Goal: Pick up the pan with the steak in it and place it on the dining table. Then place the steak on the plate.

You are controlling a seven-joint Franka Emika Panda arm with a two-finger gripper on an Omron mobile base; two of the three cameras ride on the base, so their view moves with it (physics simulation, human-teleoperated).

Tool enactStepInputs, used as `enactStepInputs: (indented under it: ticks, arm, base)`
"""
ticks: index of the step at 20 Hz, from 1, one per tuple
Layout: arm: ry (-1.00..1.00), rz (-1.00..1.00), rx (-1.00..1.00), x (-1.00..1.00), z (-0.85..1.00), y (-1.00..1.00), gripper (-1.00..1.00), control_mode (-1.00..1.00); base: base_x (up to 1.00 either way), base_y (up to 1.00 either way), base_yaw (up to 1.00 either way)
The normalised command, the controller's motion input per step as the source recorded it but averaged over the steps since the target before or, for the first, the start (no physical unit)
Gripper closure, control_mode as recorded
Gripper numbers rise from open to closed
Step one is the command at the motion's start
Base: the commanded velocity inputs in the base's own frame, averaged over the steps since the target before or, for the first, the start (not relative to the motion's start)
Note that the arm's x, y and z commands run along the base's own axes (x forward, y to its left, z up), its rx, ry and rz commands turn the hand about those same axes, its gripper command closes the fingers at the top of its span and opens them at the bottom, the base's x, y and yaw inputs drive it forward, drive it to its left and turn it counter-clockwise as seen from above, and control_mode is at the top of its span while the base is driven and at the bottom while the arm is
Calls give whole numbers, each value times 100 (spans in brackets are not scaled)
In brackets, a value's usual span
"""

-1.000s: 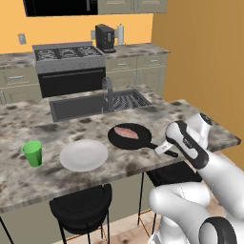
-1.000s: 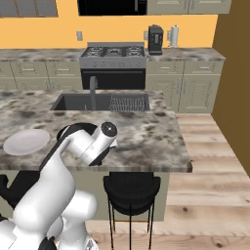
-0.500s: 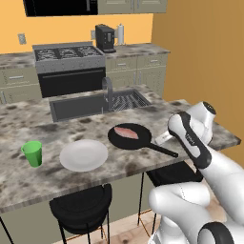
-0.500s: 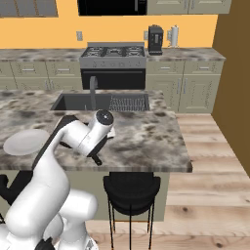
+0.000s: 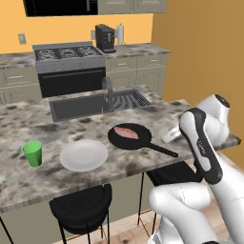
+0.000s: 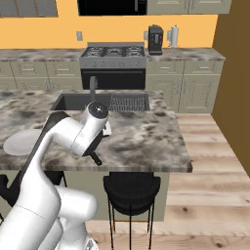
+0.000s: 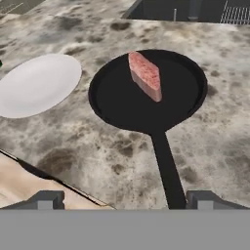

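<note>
The black pan (image 7: pixel 146 90) rests on the granite dining table (image 7: pixel 97 156), and its long handle (image 7: pixel 166 168) runs toward me. The pinkish-red steak (image 7: pixel 145 75) lies in the pan, toward its far side. Left of the pan sits the white plate (image 7: pixel 36 83), with nothing on it. My gripper (image 7: pixel 126 201) hovers open above the handle's end, holding nothing; the handle passes nearer the right fingertip (image 7: pixel 205 199). In the left base view the pan (image 5: pixel 129 137), steak (image 5: pixel 126 132) and plate (image 5: pixel 83 155) sit near the table's front edge, and my white hand (image 5: pixel 170 136) is just past the handle's end.
A green cup (image 5: pixel 33 153) stands left of the plate. The inset sink (image 5: pixel 86 106) with its faucet (image 5: pixel 108 93) lies behind the pan. Black stools (image 5: pixel 81 207) (image 6: pixel 131 188) stand under the table's front edge. The stove (image 5: pixel 69 52) is on the far counter.
My hand has drawn back and up from the pan handle, and its jaws have spread a little wider. The pan, steak and plate have not moved.
</note>
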Motion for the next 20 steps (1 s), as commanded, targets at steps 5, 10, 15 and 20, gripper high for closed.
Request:
enactStepInputs:
  ticks: [5, 10, 15, 20]
  arm:
    - [0, 0, 0, -73, 21, 0, -100, -100]
    - [-1, 0, 0, -58, 35, 7, -100, -100]
    - [-3, 0, 0, -17, 42, 17, -100, -100]
    - [0, 0, 0, 0, 1, 2, -100, -100]
  base:
    - [0, 0, 0]
    - [0, 0, 0]
    - [0, 0, 0]
    - [0, 0, 0]
